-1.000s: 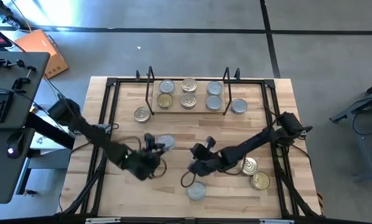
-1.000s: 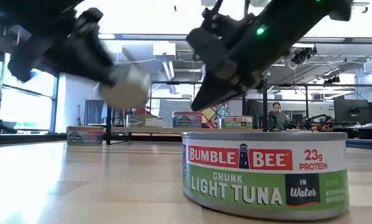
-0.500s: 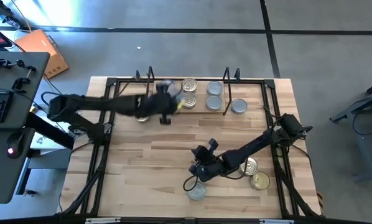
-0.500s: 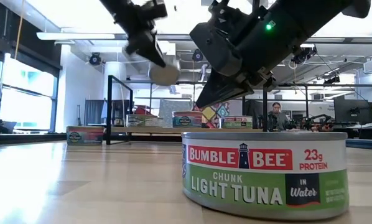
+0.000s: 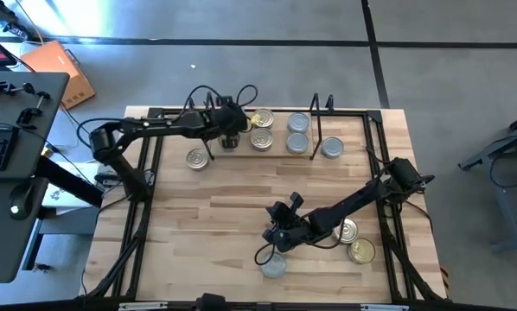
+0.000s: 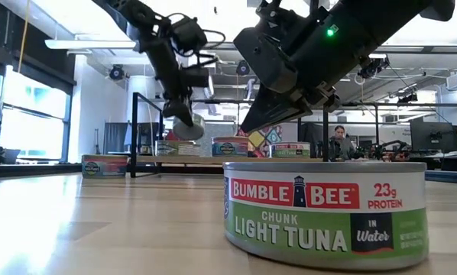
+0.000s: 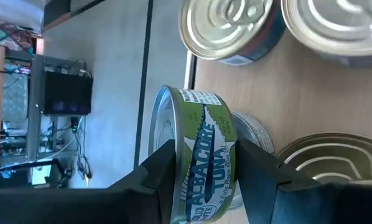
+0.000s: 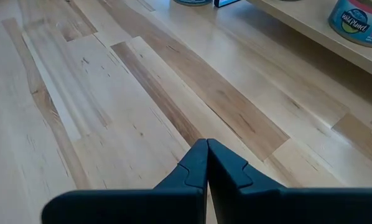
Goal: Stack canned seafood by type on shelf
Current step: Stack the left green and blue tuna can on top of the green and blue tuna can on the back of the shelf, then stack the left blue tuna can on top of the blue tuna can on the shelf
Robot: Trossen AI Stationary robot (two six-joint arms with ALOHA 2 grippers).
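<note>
My left gripper (image 5: 232, 131) is over the left end of the shelf (image 5: 279, 130), shut on a green-labelled albacore tuna tin (image 7: 204, 155). In the low view that tin (image 6: 189, 126) hangs tilted above the shelf's tins. Several silver and gold tins (image 5: 261, 138) stand on the shelf board; one (image 7: 255, 132) lies right under the held tin. My right gripper (image 5: 274, 242) is shut and holds nothing, hovering low above the table just beyond a silver-topped Bumble Bee tin (image 5: 273, 265). My left gripper pinches the tuna tin between its two fingers, one finger (image 7: 158, 174) on the silver flat face (image 7: 163, 134) and the other on the opposite face. The label wall faces the wrist camera. The fingers slant down from the table's left. The tin hangs tilted, clear of the shelf.
One silver tin (image 5: 197, 158) stands on the table left of the shelf and another (image 5: 331, 149) to its right. One silver and one gold tin (image 5: 354, 240) sit near the right edge. The shelf's black uprights (image 5: 209, 108) rise beside my left gripper. Bare wood lies between shelf and right gripper.
My left gripper has swung from the table's middle left toward the far edge with the tin, rising and turning, and is now over the shelf's left end. The tin has stayed in the hold and clear of the table.
</note>
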